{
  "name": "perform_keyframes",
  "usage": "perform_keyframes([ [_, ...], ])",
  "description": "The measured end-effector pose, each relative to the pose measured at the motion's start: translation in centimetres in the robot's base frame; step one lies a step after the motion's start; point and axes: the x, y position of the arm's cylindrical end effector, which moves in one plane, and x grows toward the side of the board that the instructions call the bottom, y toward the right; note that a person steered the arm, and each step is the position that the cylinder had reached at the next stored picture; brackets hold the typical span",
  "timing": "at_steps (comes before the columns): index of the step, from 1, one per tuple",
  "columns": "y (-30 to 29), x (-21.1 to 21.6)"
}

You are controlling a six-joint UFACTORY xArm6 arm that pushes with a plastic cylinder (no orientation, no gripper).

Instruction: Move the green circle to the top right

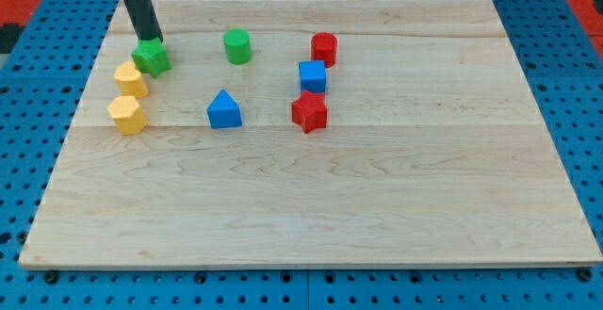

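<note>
The green circle [237, 45] is a short green cylinder standing on the wooden board [377, 197] near the view's top, left of centre. My tip [151, 40] is at the view's upper left, touching the top edge of a green star-shaped block [151, 58]. The tip is well to the left of the green circle, about a hand's width away, and does not touch it. The rod rises up and out of the view's top.
Two yellow blocks [131, 79] [126, 115] sit below the green star at the left. A blue triangle [224, 110] lies below the green circle; a blue cube [313, 76], a red cylinder [324, 48] and a red star [309, 112] lie right of the green circle.
</note>
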Motion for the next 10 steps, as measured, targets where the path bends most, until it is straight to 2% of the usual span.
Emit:
perform_keyframes([
  [1, -0.1, -1.4],
  [2, 2.4, -1.4],
  [6, 3.6, -1.7],
  [8, 5.9, 3.5],
  [9, 16.7, -2.5],
  [10, 29.8, -3.9],
])
